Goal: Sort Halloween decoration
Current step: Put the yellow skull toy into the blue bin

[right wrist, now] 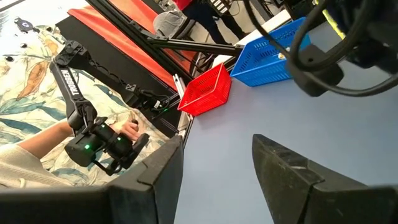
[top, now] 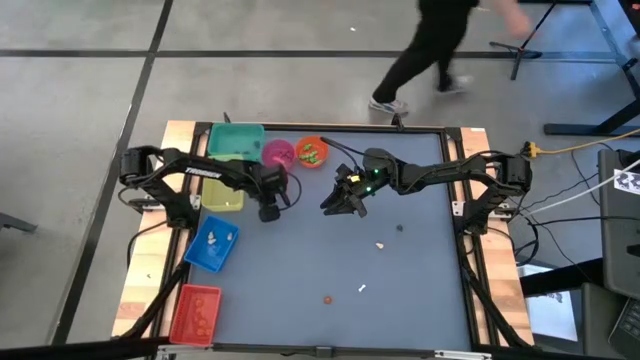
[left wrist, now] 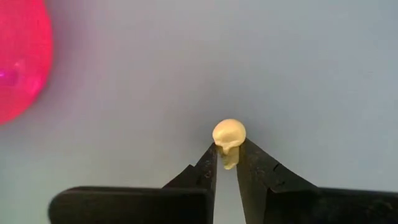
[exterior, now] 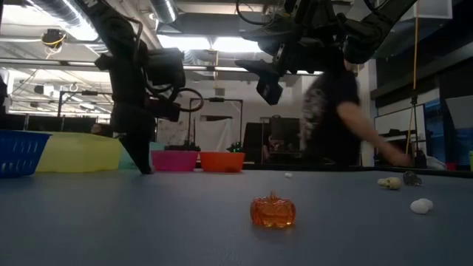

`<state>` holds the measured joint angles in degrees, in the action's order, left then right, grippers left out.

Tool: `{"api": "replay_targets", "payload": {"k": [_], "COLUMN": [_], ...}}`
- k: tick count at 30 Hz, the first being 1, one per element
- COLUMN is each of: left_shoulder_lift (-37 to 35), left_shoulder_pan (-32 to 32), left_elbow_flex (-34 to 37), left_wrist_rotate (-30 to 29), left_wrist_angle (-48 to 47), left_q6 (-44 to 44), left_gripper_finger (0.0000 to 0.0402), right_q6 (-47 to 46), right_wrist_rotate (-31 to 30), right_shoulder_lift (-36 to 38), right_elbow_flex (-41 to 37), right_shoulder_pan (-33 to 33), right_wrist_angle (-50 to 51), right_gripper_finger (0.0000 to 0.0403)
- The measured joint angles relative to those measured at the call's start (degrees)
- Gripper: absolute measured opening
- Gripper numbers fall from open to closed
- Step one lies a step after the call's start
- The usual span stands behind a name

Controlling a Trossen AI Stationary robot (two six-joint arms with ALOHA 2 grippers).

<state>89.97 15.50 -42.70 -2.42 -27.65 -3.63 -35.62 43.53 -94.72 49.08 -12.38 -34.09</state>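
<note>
Midway through the sort, the left gripper (left wrist: pixel 227 163) pinches a tiny cream plastic skull (left wrist: pixel 229 135) at the tabletop beside the round pink bowl (top: pixel 278 153). The right gripper (top: pixel 341 203) hovers spread and empty. An orange pumpkin trinket (exterior: pixel 273 210) and small pale pieces (top: pixel 381 243) lie unsorted; the blue basket (top: pixel 203 253) and red basket (top: pixel 183 318) hold some.

Blue-grey table (top: pixel 420 270) with coloured bins (top: pixel 211 243), two bowls (top: pixel 311 151) and scattered tiny trinkets (top: pixel 327 298)
</note>
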Motion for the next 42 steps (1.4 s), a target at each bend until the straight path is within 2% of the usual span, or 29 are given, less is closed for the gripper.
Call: {"api": "replay_targets", "payload": {"k": [12,25,38,42], "left_shoulder_lift": [0.0,0.2,0.2,0.2], "left_shoulder_pan": [-1.5,-1.8,-1.9,-1.8], "left_elbow_flex": [0.1,-1.6,-6.9,-10.4], "left_wrist_rotate": [-1.6,-0.2,-0.6,1.3], "left_wrist_angle": [0.5,4.5,4.1,1.4], "left_q6": [-0.9,-0.7,-0.3,-0.3], "left_gripper_finger": [0.0048,0.0012,0.0008,0.0008], "right_q6": [0.0,0.0,0.0,0.0], "right_wrist_rotate": [0.0,0.0,0.0,1.2], "right_shoulder_lift": [0.0,0.0,0.0,0.0], "right_elbow_flex": [0.0,0.0,0.0,0.0], "right_shoulder_pan": [0.0,0.0,0.0,0.0], "right_wrist_angle": [0.0,0.0,0.0,0.0], "right_gripper_finger": [0.0189,0.0189,0.0189,0.0189]}}
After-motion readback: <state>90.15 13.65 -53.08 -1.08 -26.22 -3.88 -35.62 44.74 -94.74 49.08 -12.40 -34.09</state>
